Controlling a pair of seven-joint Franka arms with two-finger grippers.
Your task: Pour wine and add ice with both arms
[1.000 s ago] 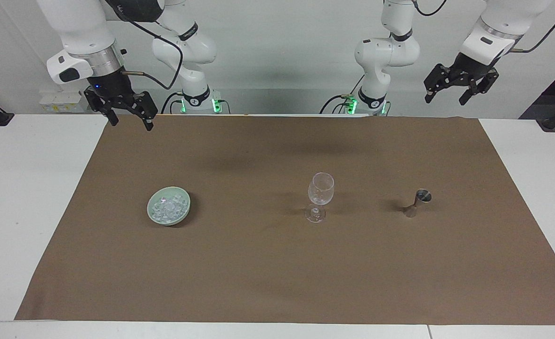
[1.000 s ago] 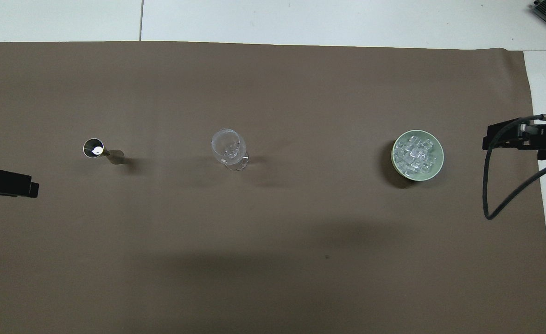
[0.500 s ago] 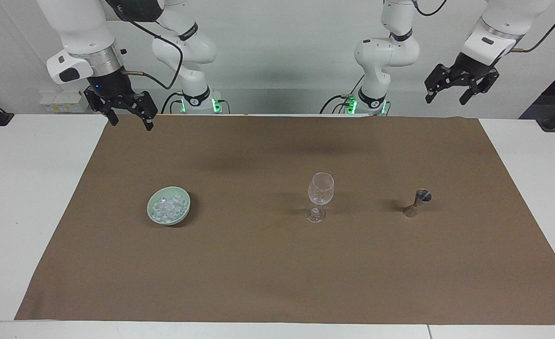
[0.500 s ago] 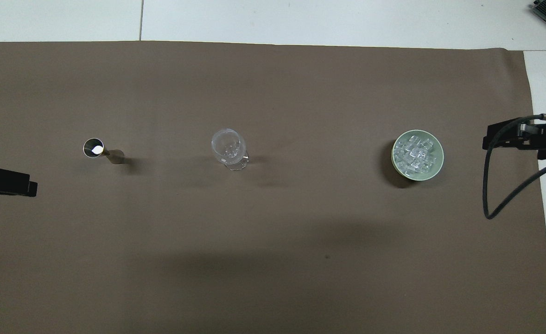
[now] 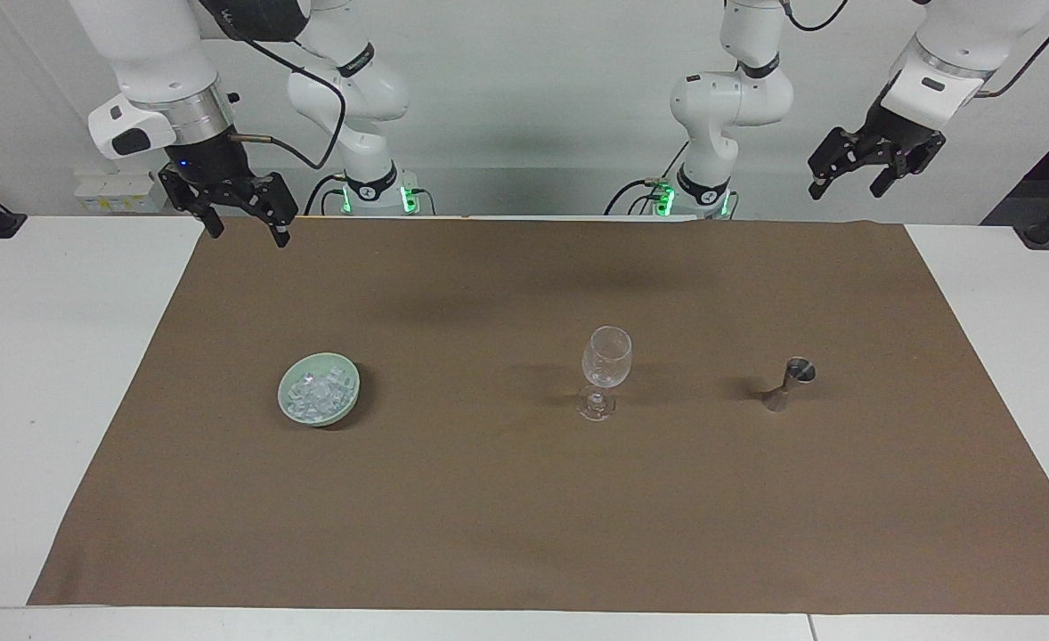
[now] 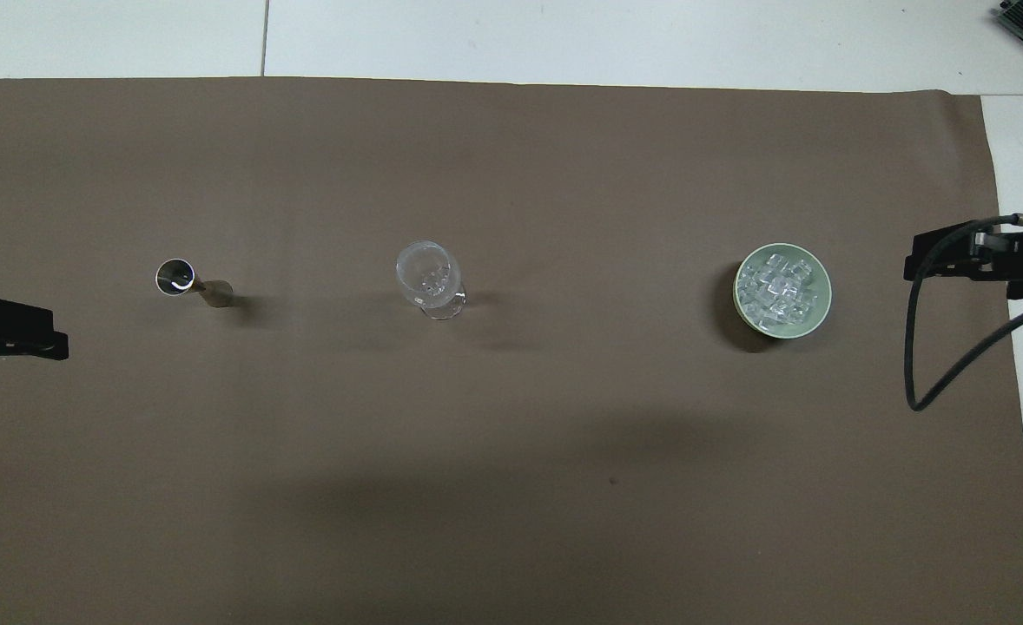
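Both grippers hang spread and empty, left gripper above the table edge at the jigger's end, right gripper at the ice end, with the glass between, reachable by either.

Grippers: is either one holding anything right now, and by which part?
Nothing is held. Left gripper and right gripper both hang open and empty.

Left hand barely moves, fingers spread, empty. Right hand barely shifts.
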